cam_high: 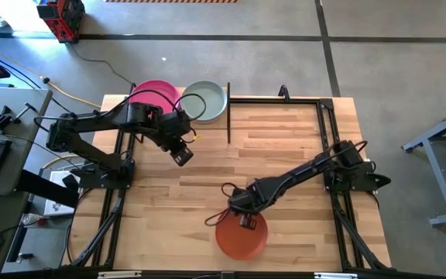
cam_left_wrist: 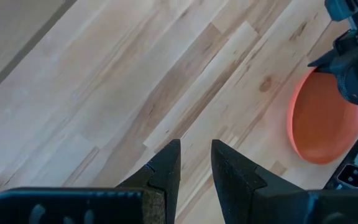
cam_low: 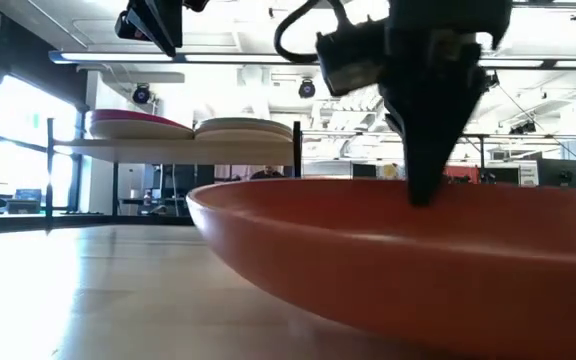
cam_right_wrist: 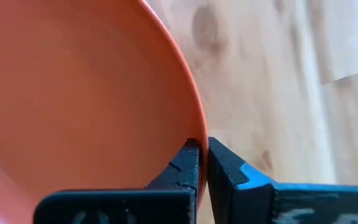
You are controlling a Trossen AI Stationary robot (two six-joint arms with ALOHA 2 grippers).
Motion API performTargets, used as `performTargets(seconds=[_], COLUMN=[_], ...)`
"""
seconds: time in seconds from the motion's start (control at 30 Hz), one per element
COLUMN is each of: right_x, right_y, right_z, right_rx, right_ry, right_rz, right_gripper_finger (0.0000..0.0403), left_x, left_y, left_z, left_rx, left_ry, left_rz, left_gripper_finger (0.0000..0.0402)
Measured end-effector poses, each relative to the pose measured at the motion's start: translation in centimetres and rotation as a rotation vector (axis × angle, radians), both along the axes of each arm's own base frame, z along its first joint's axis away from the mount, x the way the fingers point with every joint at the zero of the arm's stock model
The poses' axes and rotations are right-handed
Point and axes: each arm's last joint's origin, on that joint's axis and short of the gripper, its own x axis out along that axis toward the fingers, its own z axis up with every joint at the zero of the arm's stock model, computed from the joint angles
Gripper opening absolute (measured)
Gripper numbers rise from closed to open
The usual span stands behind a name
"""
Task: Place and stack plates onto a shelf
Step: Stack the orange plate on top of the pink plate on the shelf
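Note:
An orange plate (cam_high: 241, 239) lies near the table's near edge and fills the low view (cam_low: 398, 250). My right gripper (cam_high: 246, 222) stands over its far rim, shut on it. My left gripper (cam_high: 183, 157) hovers above bare tabletop just in front of the shelf, its fingers (cam_left_wrist: 196, 149) a little apart with nothing between them. The shelf (cam_low: 168, 148) stands at the far left and carries two stacks. A magenta plate (cam_high: 155, 94) tops one and a pale green plate (cam_high: 205, 101) tops the other. The other plates are hidden below them. My right gripper (cam_right_wrist: 204, 144) pinches the orange plate's rim (cam_right_wrist: 197, 130), one finger inside the bowl of the plate and one outside. The fingers come from above, pointing down (cam_low: 423, 190). The plate's underside rests on the table.
The slatted wooden tabletop (cam_high: 285, 147) lies open between the shelf and the orange plate. Black frame rails (cam_high: 327, 132) run along the table's right side and a black post (cam_high: 228, 112) stands at the shelf's right end. Beyond the table are a desk and cables.

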Motion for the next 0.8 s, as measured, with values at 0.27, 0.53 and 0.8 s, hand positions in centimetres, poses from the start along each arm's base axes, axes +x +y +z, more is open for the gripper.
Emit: performTargets(seconds=[0.27,0.53,0.8], right_x=[1.5,3.0,2.9], right_y=[-2.6,-5.8,-7.5], right_z=[4.0,8.9,12.4], right_rx=[-0.065,-0.124,-0.187], right_ry=[-0.002,-0.081,-0.102], right_rz=[-0.064,-0.133,-0.162], right_gripper_finger=[0.0,0.0,0.0], left_x=[0.0,0.0,0.4], left_y=[0.1,0.2,0.3], left_z=[0.0,0.0,0.2], left_rx=[0.01,0.025,0.059], left_ry=[0.0,-0.005,-0.045], left_rz=[0.044,0.075,0.055], left_gripper_finger=[0.0078,0.0078,0.0078])
